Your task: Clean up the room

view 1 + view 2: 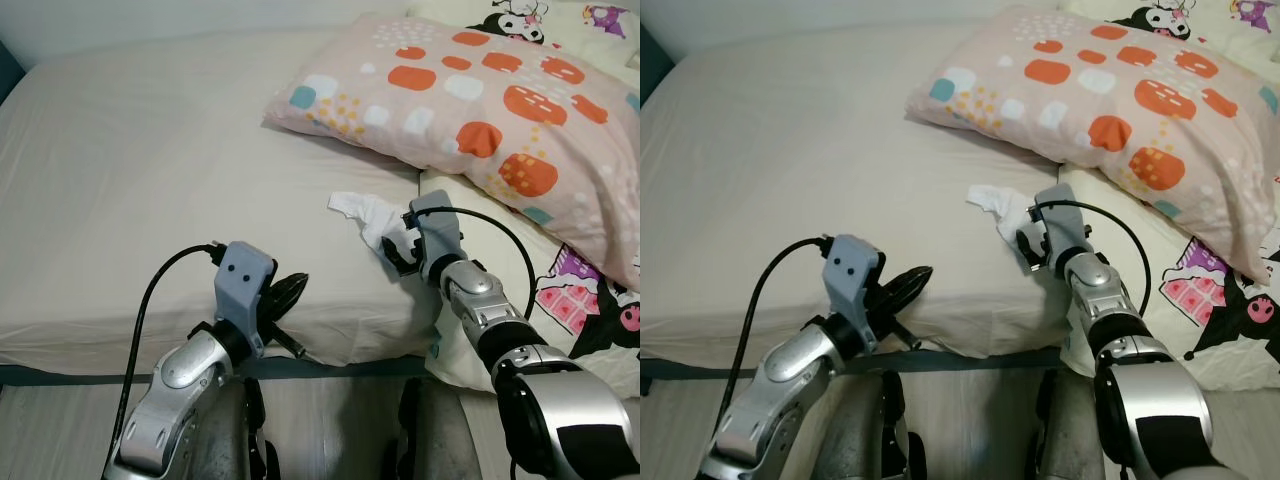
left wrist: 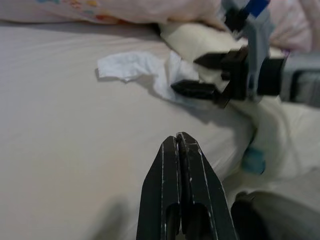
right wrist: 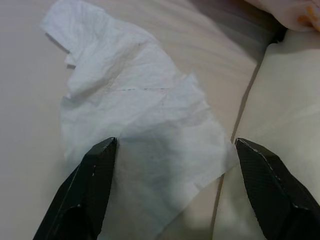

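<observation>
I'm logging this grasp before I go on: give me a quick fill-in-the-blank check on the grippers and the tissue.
1. The right gripper has its fingers ____ on either side of the crumpled white tissue.
2. The left gripper's fingers are ____.
3. The tissue lies on the bed, just below the spotted ____.

Missing words: open; shut; pillow
</observation>
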